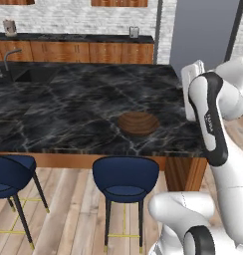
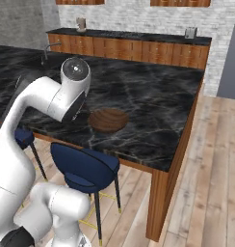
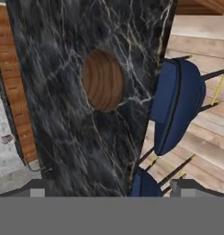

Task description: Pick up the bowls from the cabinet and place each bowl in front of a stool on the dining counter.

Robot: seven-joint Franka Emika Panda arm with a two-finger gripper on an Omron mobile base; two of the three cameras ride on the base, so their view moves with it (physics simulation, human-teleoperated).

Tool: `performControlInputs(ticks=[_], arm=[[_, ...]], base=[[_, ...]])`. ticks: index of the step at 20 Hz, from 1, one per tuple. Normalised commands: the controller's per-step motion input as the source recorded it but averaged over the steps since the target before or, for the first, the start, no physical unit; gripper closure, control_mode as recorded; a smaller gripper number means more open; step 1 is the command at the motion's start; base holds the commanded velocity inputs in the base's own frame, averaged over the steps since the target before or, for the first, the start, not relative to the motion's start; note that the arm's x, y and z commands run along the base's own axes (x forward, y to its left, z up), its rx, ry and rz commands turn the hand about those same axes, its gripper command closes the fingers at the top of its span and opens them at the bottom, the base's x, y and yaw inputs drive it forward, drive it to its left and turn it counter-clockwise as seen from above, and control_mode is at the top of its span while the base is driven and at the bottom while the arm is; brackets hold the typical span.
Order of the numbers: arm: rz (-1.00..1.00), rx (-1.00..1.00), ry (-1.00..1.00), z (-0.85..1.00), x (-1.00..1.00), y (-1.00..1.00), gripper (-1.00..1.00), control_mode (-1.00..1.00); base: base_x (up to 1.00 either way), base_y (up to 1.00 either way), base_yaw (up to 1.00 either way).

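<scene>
One wooden bowl (image 1: 138, 122), dark brown, shallow, upright on dining counter (image 1: 68, 114) black marble top, near front edge, directly behind a blue stool (image 1: 125, 179). Nothing touching bowl. 2nd blue stool (image 1: 9, 174) to the left. Sink w/ faucet (image 1: 11, 55) at counter's far left end. Gripper (image 3: 109, 190): jaws spread wide, empty, above the bowl, well clear of it.

Two dark blue stools (image 1: 125, 180) w/ thin black legs stand on the light wood floor (image 2: 213, 183), a grey faucet (image 1: 10, 56) sits far left, & 2 small things, too small to tell, rest on the back worktop (image 1: 73, 37).
</scene>
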Motion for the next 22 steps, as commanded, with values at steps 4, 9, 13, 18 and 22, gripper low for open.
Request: performControlInputs(ticks=[4, 9, 13, 18, 22], arm=[[-0.02, 0.0, 0.0, 0.17, -0.01, 0.0, -1.0, 1.0], [0.0, 0.0, 0.0, 0.0, 0.0, 0.0, -1.0, 1.0], [0.0, 0.0, 0.0, 0.0, 0.0, 0.0, -1.0, 1.0], [0.0, 0.0, 0.0, 0.0, 0.0, 0.0, -1.0, 1.0], [0.0, 0.0, 0.0, 0.0, 0.0, 0.0, -1.0, 1.0]], base=[[-0.08, -0.05, -0.02], [-0.5, -0.7, -0.53], [0.0, -0.03, -0.96], [0.01, -0.56, -0.8], [0.44, -0.97, -0.56]])
